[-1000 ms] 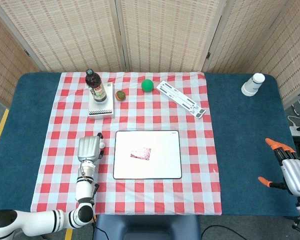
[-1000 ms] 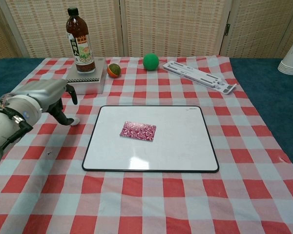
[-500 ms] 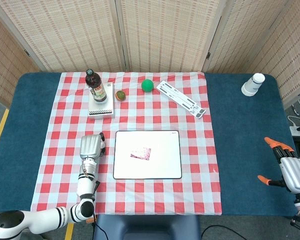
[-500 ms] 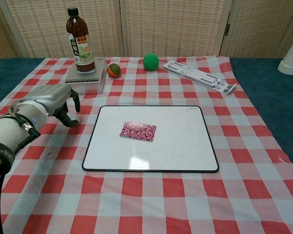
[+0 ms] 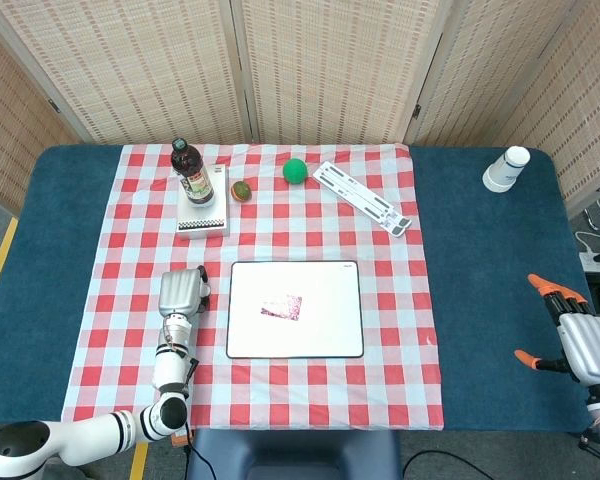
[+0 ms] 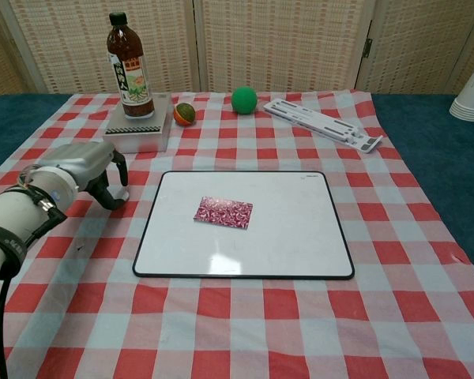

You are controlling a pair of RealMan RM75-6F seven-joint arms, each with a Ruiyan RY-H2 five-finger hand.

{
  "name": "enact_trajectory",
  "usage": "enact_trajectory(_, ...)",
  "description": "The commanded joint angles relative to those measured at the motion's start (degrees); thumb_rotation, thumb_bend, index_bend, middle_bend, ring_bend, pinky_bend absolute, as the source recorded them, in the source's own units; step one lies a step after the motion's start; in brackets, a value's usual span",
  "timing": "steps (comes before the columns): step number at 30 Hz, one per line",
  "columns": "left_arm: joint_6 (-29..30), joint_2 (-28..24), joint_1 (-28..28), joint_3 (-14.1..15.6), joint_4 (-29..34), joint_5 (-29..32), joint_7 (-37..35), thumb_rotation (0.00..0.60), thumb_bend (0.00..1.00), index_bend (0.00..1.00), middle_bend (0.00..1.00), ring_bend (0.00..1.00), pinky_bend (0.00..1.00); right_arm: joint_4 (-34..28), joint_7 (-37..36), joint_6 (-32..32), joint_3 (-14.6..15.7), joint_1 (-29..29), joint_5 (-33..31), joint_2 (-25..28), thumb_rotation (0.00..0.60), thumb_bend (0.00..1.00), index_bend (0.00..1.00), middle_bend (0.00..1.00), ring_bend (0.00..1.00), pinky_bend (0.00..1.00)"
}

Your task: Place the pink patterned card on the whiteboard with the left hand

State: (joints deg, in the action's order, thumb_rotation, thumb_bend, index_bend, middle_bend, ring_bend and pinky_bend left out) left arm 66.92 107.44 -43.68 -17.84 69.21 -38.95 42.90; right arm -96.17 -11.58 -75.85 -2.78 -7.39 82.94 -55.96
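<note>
Lying mid-whiteboard [image 6: 316,237], pink patterned card [image 6: 223,212] clear of left hand [image 6: 91,170]

dark glass sauce bottle [image 6: 129,69] with red-and-green paper label, printing on it too small to read, no other legible text anywhere

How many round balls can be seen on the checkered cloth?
2: a green ball at the far side of the cloth, and a smaller orange-and-green ball just to its left, beside the white box. None seems hidden.
</note>
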Motion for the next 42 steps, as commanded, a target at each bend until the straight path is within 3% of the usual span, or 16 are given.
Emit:
enact_trajectory(1, -0.54, 0.16, -0.04, -0.02, -0.35, 0.22, 0.01, 0.600, 0.32, 0.43, 1.00, 1.00, 0.98, -0.02, 0.04, 0.05, -0.06, -0.03, -0.14, -0.01, 0.600, 0.00, 0.04, 0.09, 0.00, 0.12)
enact_trajectory(27, -0.82, 0.13, -0.16, -0.84, -1.02, 0.22, 0.54, 0.600, 0.32, 0.50, 1.00, 1.00, 0.98, -0.08, 0.38, -0.02, -0.13, 0.06, -0.35, -0.10, 0.600, 0.00, 0.04, 0.09, 0.00, 0.12)
enact_trajectory(36, 1.98, -1.37, -2.44, -2.48, 9.19, 1.44, 6.06, 0.600, 0.32, 0.49, 1.00, 1.00, 0.98, -0.08, 0.36, 0.08, -0.11, 0.00, -0.26, -0.02, 0.600, 0.00, 0.04, 0.09, 0.00, 0.12)
enact_trajectory(42, 3.99, 0.99, -6.62, -3.60, 15.18, 3.67, 12.19, 0.600, 0.32, 0.49, 1.00, 1.00, 0.98, -0.24, 0.21, -0.72, 0.08, 0.38, 0.36, 0.12, 0.600, 0.00, 0.04, 0.09, 0.00, 0.12)
